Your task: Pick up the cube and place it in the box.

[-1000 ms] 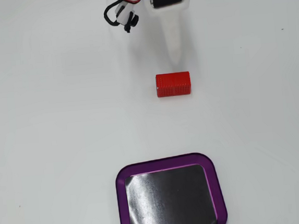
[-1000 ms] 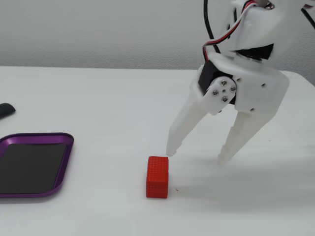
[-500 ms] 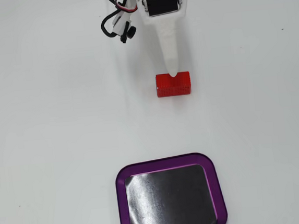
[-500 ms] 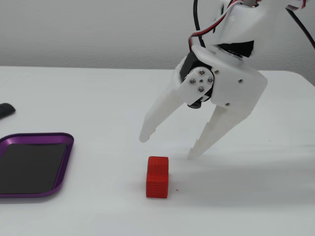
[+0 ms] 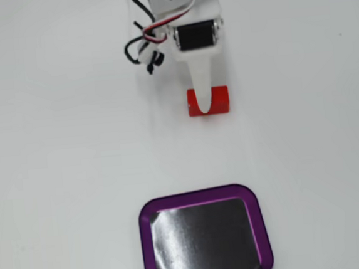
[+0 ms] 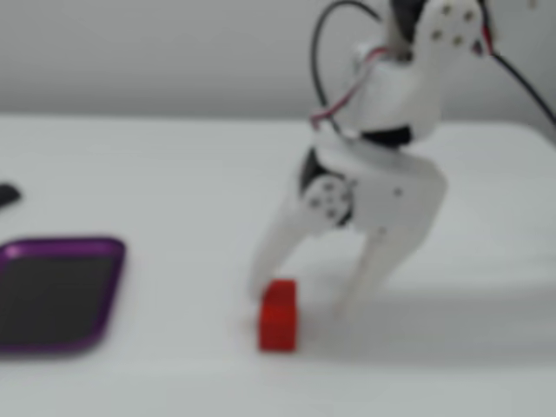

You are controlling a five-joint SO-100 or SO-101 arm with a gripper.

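Red cube [image 5: 208, 101] rests on the white table [image 5: 62, 157], well apart from the box [image 5: 205, 236], which sits empty. Gripper [image 6: 300, 300] is down at table level, jaws spread wide and straddling the cube: one finger [image 6: 278, 248] just beside it, the other clear. Nothing grasped. Side view is blurred.

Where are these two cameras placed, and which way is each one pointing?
A fixed view: from above, looking down at the white table; the white arm enters from the top edge, pincer at the red cube, purple box below.
A fixed view: low at table level, side-on; open pincer straddles the cube, box at left.
Both show arm, cube, box.
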